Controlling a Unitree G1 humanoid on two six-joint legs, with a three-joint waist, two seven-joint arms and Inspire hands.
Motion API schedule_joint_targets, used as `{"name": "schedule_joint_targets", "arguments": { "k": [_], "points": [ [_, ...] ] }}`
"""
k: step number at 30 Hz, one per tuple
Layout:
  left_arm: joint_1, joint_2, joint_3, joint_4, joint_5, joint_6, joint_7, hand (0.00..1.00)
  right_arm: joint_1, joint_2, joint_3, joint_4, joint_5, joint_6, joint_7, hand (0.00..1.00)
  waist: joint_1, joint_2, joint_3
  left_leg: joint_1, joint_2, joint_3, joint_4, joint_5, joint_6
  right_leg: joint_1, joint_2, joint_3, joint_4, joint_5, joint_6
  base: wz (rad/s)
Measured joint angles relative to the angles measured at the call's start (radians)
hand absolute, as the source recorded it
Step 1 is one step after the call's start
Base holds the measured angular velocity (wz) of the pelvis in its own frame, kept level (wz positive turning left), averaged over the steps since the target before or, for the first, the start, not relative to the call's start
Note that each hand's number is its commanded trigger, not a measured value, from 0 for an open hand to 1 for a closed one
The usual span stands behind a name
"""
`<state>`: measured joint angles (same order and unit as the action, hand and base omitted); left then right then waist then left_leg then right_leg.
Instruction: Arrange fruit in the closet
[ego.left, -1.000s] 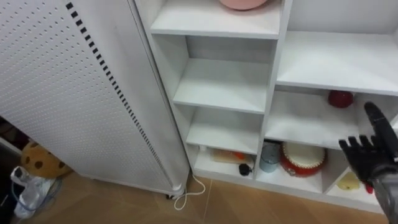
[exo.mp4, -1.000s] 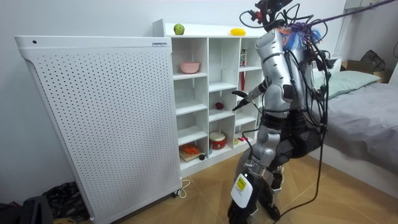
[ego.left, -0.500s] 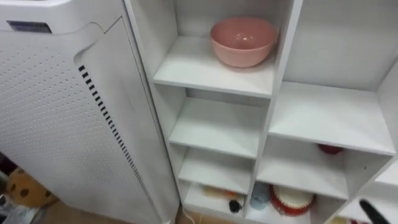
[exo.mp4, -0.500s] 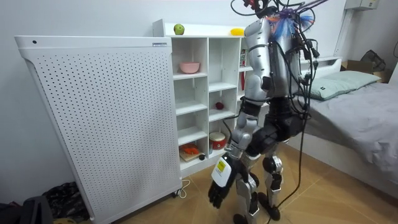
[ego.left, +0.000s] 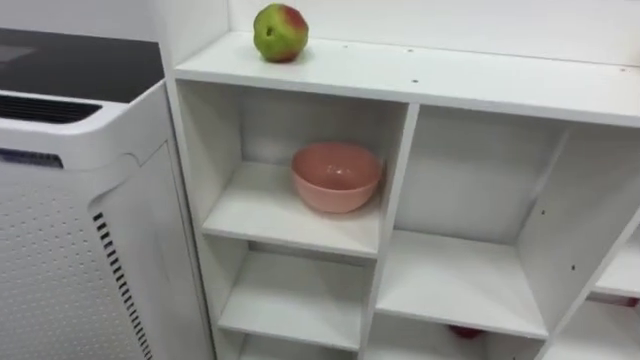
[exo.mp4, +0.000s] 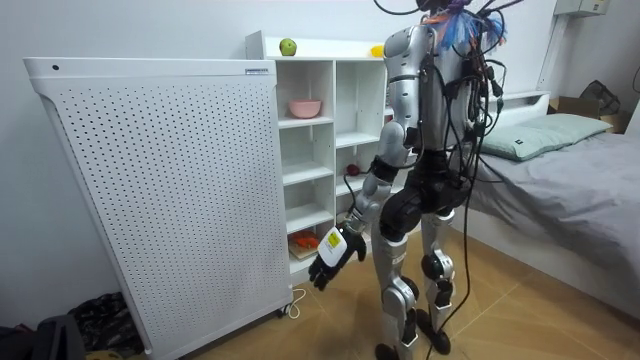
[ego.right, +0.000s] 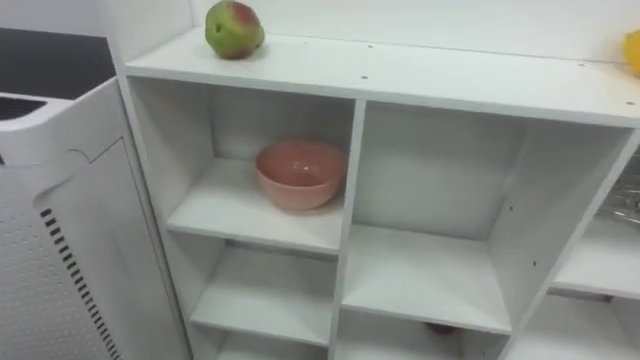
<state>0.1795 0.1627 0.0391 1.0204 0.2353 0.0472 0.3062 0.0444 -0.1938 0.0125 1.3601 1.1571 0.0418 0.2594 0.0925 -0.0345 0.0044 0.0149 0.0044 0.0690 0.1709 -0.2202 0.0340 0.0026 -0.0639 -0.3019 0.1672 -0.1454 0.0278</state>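
A green-and-red apple (ego.left: 280, 32) (exo.mp4: 288, 47) lies on top of the white shelf unit (ego.left: 450, 80), at its left end. A yellow fruit (ego.right: 634, 50) (exo.mp4: 382, 51) lies on the same top further right. A pink bowl (ego.left: 336, 177) stands in the upper left compartment. A red fruit (exo.mp4: 352, 170) sits lower in the middle column. In the room view I stand upright before the shelves. My left hand (exo.mp4: 335, 258) hangs low at knee height, open and holding nothing.
A tall white perforated cabinet (exo.mp4: 150, 200) stands against the shelf unit's left side. The bottom compartments hold a red-and-white pot (exo.mp4: 350, 225) and an orange item (exo.mp4: 305, 240). A bed (exo.mp4: 580, 170) lies behind me on the room view's right.
I have straightened up from a forward bend, so the eye view has risen from the lower compartments to the shelf top. My right hand has drawn back from the red fruit's compartment.
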Motion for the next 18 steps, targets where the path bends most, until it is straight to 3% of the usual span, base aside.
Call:
{"name": "schedule_joint_targets", "arguments": {
  "k": [4, 10, 14, 18],
  "points": [
    [0.004, -0.013, 0.014, 0.016, 0.017, -0.026, 0.021, 0.0, 0.034, 0.026, 0.003, 0.001, -0.195, 0.002, -0.022, 0.0, -0.016, 0.0, -0.0016, 0.05, 0.002, 0.011, -0.011, -0.001, -0.002, 0.036, 0.005, 0.012, 0.001, 0.002, -0.002, -0.11],
    [0.01, -0.037, 0.078, 0.077, 0.042, -0.026, 0.038, 0.0, 0.056, 0.043, 0.004, 0.001, -0.559, -0.001, -0.083, 0.0, -0.037, -0.003, -0.007, 0.07, 0.004, 0.012, -0.008, 0.0, -0.002, 0.052, 0.009, 0.033, 0.0, 0.013, -0.005, -0.08],
    [0.036, -0.035, 0.08, 0.1, 0.111, -0.019, 0.038, 0.0, 0.054, 0.044, 0.005, -0.006, -0.66, -0.022, -0.116, 0.0, -0.036, -0.012, -0.0008, 0.082, 0.006, 0.03, -0.005, 0.0, -0.004, 0.056, 0.014, 0.054, -0.002, 0.022, -0.01, -0.13],
    [0.048, -0.036, 0.08, 0.1, 0.133, 0.002, 0.034, 0.0, 0.053, 0.044, 0.005, -0.02, -0.711, -0.029, -0.135, 0.0, -0.035, -0.013, -0.0014, 0.085, 0.006, 0.035, -0.005, 0.001, -0.004, 0.053, 0.015, 0.069, -0.016, 0.023, -0.008, -0.03]
  ]
}}
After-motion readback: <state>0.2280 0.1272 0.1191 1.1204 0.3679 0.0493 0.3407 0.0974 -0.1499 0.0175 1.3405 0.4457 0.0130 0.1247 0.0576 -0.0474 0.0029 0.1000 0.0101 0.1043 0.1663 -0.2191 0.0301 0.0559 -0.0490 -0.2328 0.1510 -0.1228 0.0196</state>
